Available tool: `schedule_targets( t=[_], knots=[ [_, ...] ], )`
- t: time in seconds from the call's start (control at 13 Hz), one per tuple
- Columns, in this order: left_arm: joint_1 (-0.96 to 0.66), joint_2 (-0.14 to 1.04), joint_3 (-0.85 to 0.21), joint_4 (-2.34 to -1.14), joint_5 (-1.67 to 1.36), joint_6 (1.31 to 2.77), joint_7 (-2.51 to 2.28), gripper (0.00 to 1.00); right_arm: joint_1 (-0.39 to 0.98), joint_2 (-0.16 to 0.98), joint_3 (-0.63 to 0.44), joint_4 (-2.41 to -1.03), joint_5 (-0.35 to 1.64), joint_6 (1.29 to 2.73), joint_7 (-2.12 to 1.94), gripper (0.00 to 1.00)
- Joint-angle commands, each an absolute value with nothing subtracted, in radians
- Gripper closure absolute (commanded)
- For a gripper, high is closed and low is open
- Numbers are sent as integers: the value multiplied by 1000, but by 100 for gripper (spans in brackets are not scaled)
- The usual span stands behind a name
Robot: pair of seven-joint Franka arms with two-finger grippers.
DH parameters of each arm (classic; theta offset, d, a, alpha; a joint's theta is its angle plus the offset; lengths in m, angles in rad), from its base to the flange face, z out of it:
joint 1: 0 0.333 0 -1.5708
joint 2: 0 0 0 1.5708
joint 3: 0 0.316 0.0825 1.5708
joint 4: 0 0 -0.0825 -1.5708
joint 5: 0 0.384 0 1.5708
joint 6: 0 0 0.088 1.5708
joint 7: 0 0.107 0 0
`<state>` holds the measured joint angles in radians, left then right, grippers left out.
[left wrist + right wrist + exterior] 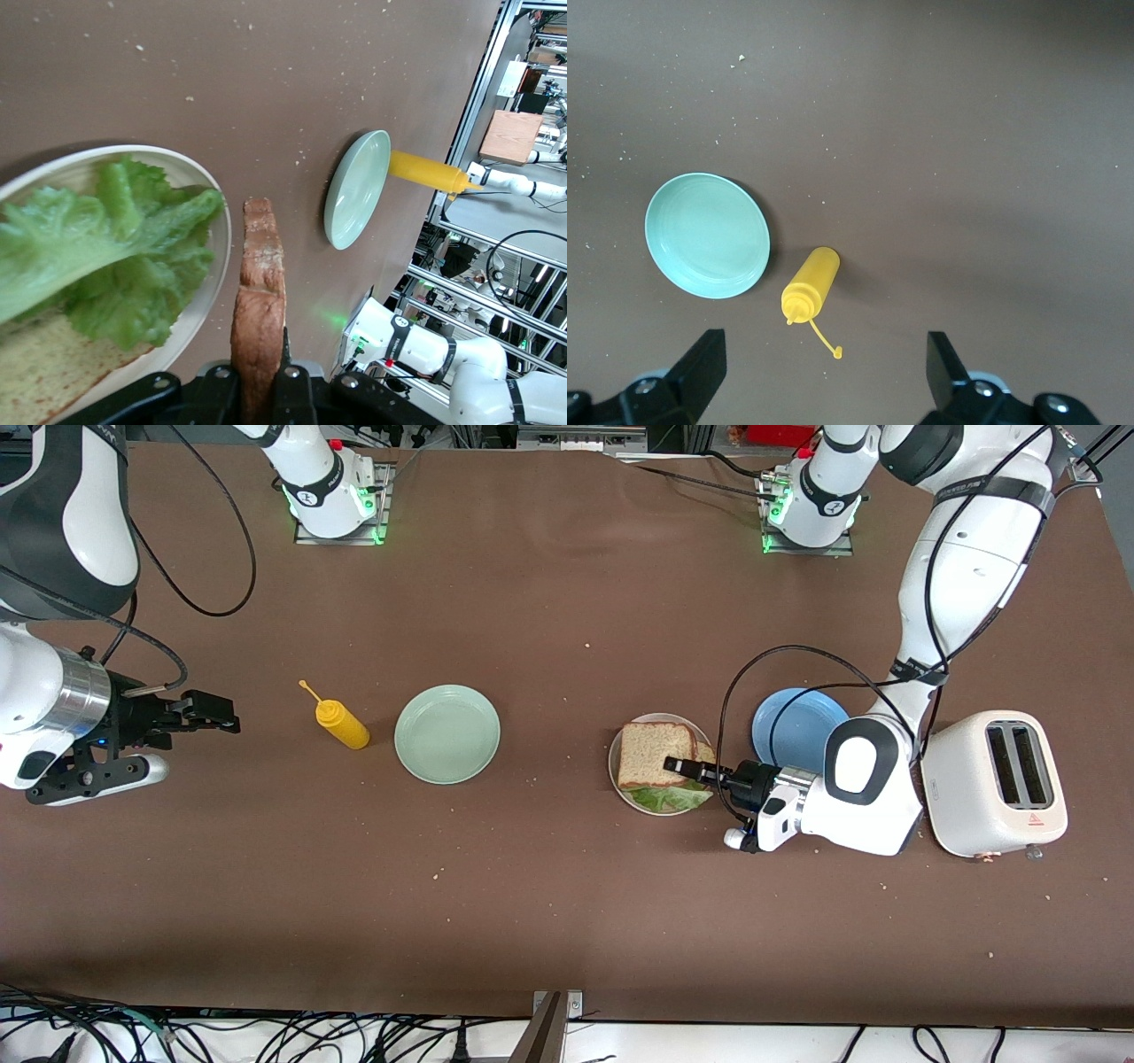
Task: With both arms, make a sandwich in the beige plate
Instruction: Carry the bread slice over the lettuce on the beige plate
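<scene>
One bread slice [259, 305] pinched edge-on by left tool [257, 390] over beige plate [213, 283]; wrist and front views show lettuce [115, 257]. Right tool [824, 367] spread, waiting above worktop [567, 886].

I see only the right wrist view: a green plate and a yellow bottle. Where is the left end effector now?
Observer: The left end effector is over the beige plate, shut on a bread slice.
Operator: What lies on that plate?
Observer: A lettuce leaf on another slice.
Operator: And where on the table is my right end effector?
Observer: The right end effector waits, open, over the table toward the right arm's end; the bottle lies between it and the green plate.
</scene>
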<state>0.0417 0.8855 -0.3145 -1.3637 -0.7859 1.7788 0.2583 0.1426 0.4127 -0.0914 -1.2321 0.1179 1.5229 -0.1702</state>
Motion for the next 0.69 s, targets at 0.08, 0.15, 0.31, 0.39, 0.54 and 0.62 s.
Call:
schedule_targets(
  t=[0.08, 0.15, 0.31, 0.39, 0.54, 0.62],
  knots=[
    [48, 885, -310, -1374, -681, 1786, 288, 100, 137, 393, -84, -1255, 114, 1526, -184, 0],
    [49, 884, -310, -1376, -664, 1786, 287, 100, 137, 393, -84, -1255, 114, 1526, -184, 0],
    [54, 882, -308, -1374, -611, 1786, 287, 65, 137, 391, -86, -1255, 115, 1526, -184, 0],
    [57, 879, -307, -1374, -562, 1786, 288, 1, 137, 393, -84, -1255, 115, 1525, -184, 0],
    [61, 870, -307, -1374, -499, 1782, 287, 0, 137, 393, -84, -1255, 115, 1525, -184, 0],
    [64, 868, -307, -1373, -497, 1779, 287, 0, 137, 393, -84, -1255, 115, 1525, -184, 0]
  ],
)
